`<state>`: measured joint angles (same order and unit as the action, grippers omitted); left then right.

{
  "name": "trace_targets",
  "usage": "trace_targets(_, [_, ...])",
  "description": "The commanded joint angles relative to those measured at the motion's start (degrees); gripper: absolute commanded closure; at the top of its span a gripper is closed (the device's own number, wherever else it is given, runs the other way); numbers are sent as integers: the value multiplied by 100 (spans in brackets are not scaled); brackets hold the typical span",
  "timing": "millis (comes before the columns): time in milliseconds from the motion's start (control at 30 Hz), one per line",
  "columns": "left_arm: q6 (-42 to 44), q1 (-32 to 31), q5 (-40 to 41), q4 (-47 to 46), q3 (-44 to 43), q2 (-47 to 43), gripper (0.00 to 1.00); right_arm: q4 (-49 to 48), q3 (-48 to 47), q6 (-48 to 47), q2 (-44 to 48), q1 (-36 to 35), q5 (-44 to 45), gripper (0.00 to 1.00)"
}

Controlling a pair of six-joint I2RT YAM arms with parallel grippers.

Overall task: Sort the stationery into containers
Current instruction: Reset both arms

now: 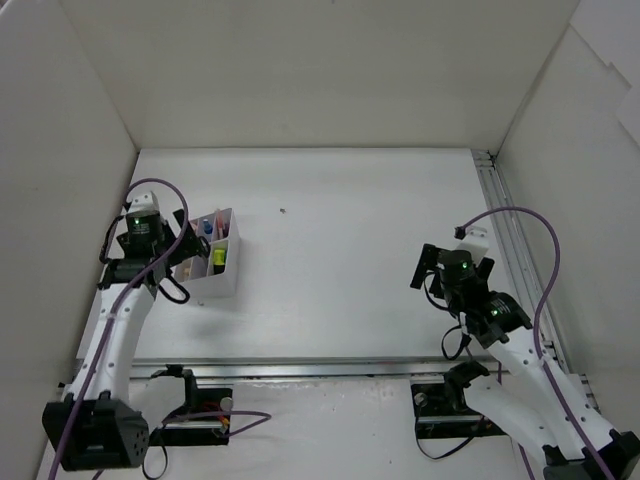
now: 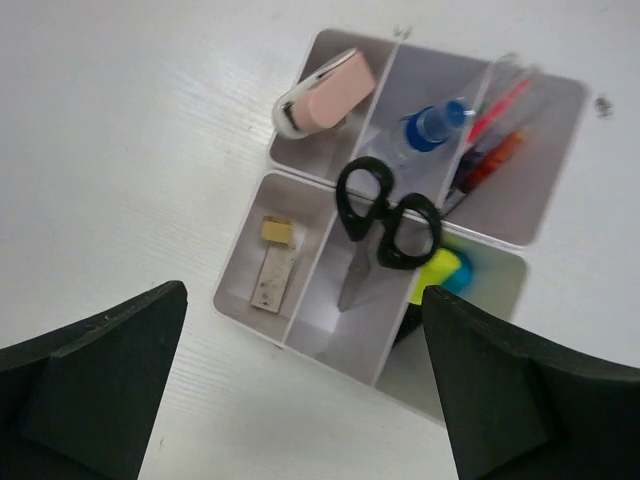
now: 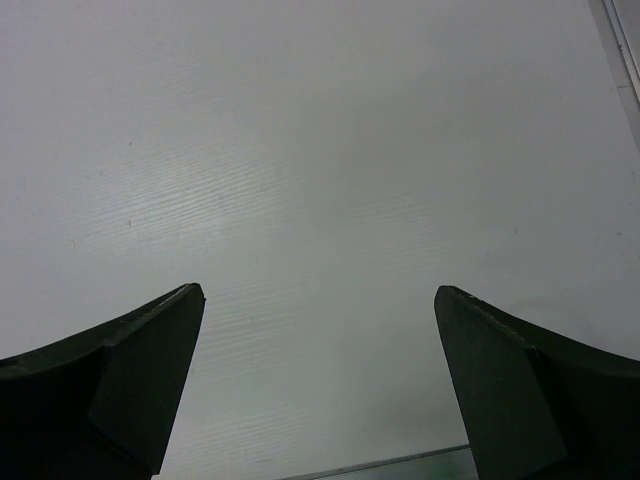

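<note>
The white divided box (image 1: 226,278) stands at the left of the table; it also shows in the left wrist view (image 2: 245,285). Its compartments hold pink-white correction tape (image 2: 325,93), black-handled scissors (image 2: 385,217), a beige eraser (image 2: 273,272), a blue-capped item (image 2: 432,124), red pens (image 2: 492,140) and yellow and blue highlighter ends (image 2: 445,271). My left gripper (image 1: 182,258) (image 2: 303,300) is open and empty, hovering just beside the box. My right gripper (image 1: 452,268) (image 3: 320,290) is open and empty over bare table at the right.
White walls enclose the table on the left, back and right. A metal rail (image 1: 508,240) runs along the right edge and another (image 1: 300,368) along the front. A small dark speck (image 1: 283,211) lies on the table to the right of the box.
</note>
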<state>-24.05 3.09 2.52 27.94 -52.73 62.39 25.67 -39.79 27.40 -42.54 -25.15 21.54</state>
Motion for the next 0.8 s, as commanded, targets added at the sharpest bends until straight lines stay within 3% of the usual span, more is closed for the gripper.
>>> trace_targets(0, [-55,-386,-24,-34,-405,-832,0,-106,-196,178,255,36,297,2])
trace_targets(100, [-12,-860,-663,-499,-90,-1640,1,-28,-222,274,405,54,579,2])
trace_targets(200, [15,-1527,-1306,-1027,174,-1800,0,148,-310,301,475,71,659,2])
trace_targets(433, [173,-2891,-438,-1046,17,-1309,1,254,-468,283,642,71,561,2])
trace_targets(767, [226,-3421,310,-975,184,-1694,1,342,-275,275,1353,71,368,2])
